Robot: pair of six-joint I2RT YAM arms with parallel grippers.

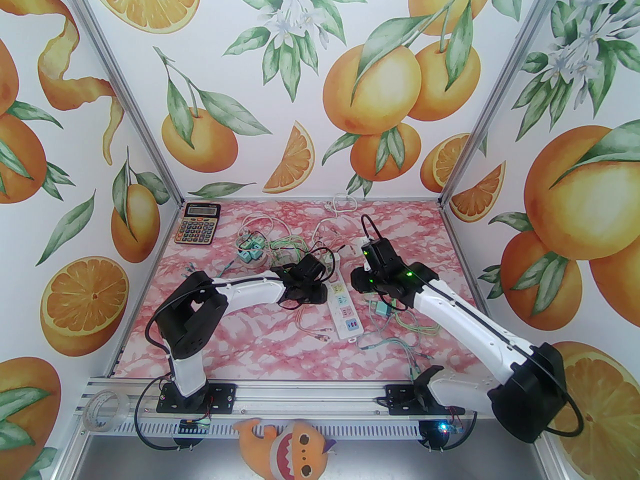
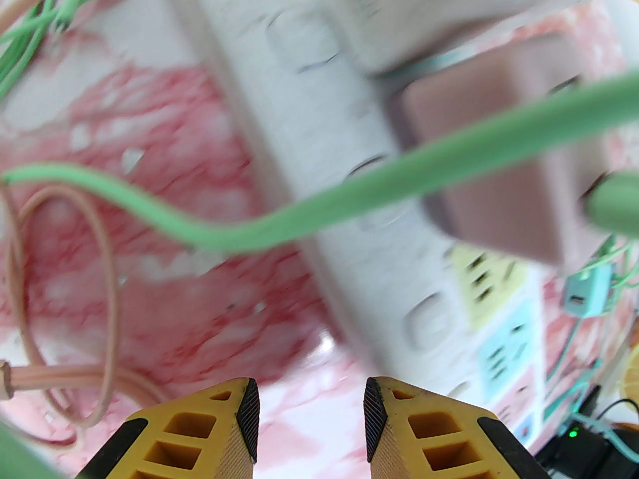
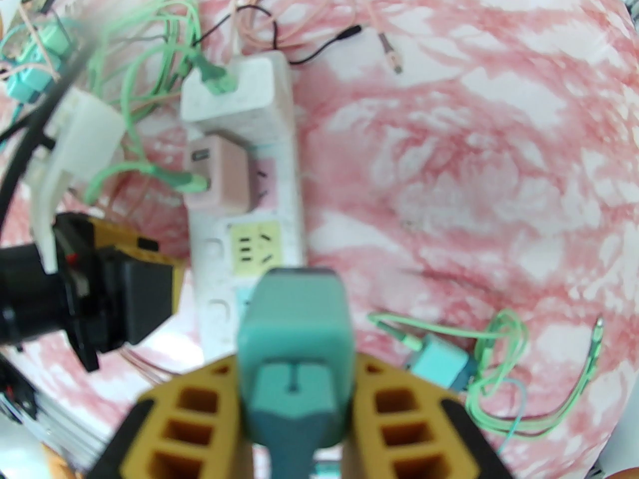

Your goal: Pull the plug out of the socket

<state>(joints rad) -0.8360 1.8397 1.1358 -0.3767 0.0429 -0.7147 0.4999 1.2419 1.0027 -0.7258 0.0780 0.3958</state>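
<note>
Blocky teal plug (image 3: 294, 312) upright over the middle of a long white power strip (image 3: 282, 113).

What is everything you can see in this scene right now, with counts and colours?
white plastic power strip: one, white, coloured sockets, table centre
pink square adapter: one, pink, plugged into strip
white block adapter: one, white, at strip's end
teal plug: one, teal, gripped over strip
loose teal adapters: several, teal, clustered left of strip; another right of it
thin cables: many, green and pink, tangled around strip
dark desk calculator: one, far left corner
clear tape roll: one, near rail, left
orange plush toy: one, below rail
left pincer: yellow-black, open, empty
right pincer: yellow-black, shut on teal plug
</note>
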